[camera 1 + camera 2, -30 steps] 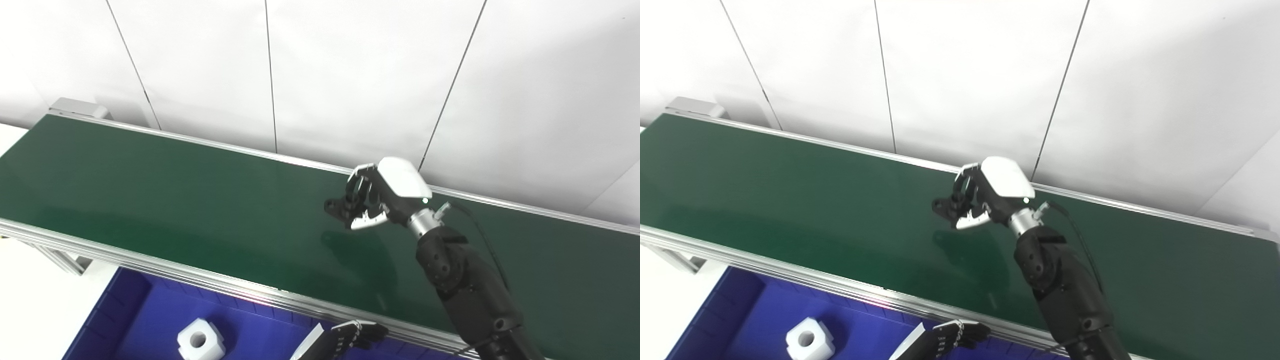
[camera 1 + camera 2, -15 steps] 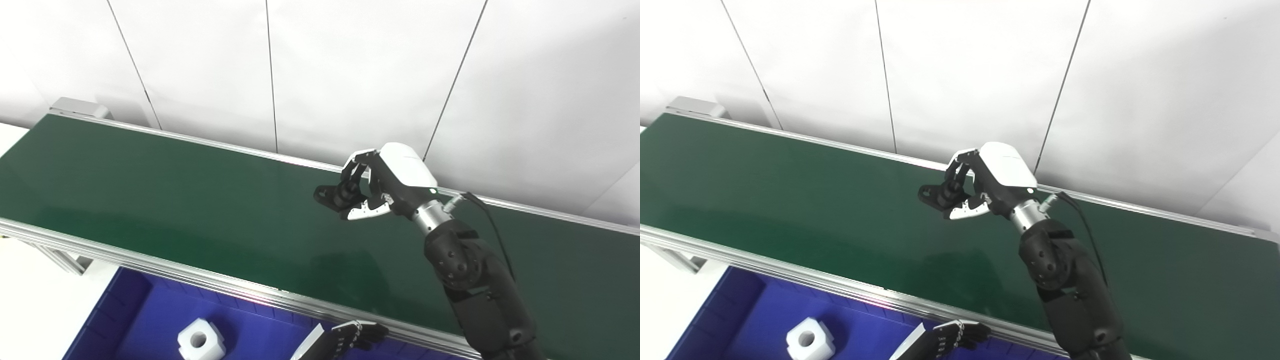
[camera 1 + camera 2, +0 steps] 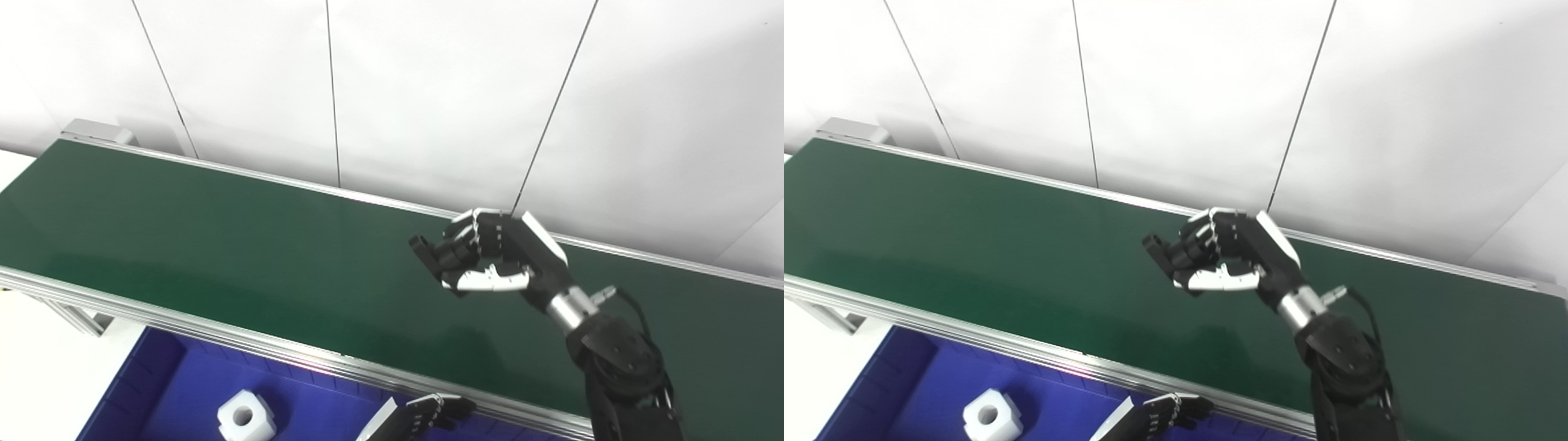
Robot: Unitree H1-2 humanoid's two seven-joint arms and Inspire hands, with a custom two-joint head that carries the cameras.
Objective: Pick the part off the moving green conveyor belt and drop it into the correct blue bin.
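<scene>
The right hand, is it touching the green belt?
Apart. In the left eye view the right hand hangs above the belt, with its dim shadow well below it on the belt, not meeting the fingers.

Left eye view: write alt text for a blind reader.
The right hand is raised over the green belt, fingers curled round a small black part. Below, a white nut lies in the blue bin, near the left hand.
</scene>
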